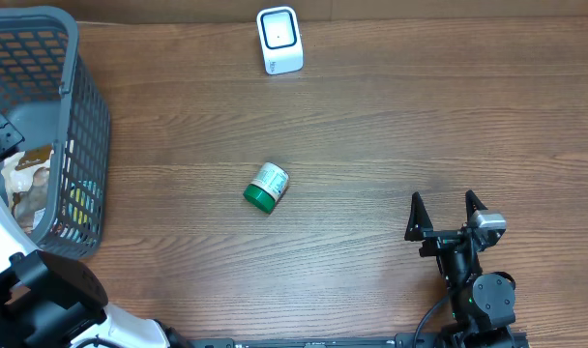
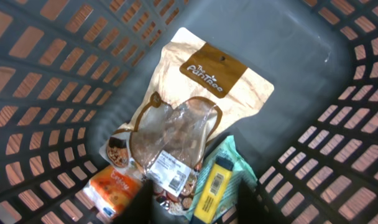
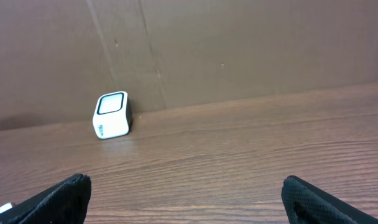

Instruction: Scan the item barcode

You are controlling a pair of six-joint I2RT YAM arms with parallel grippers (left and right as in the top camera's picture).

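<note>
basket (image 1: pixel 81 116) sits at the desk's (image 1: pixel 371 126) far-left corner w/ a tan pouch (image 2: pixel 195 118), yellow pack (image 2: pixel 212 186) & orange pack (image 2: pixel 114 190) inside. our left pincer (image 2: pixel 194 208) hangs over the pouch, released, gripping nothing. green-capped jar (image 1: pixel 266 187) lies on its side mid-desk. white scanner (image 1: pixel 279 40) at far edge. right pincer (image 1: pixel 443 199) spread wide nr near-right corner, empty.

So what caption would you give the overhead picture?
Small green-lidded jar lying in the middle, white scanner at the far edge, grey basket of packets on the left, right gripper open.
</note>
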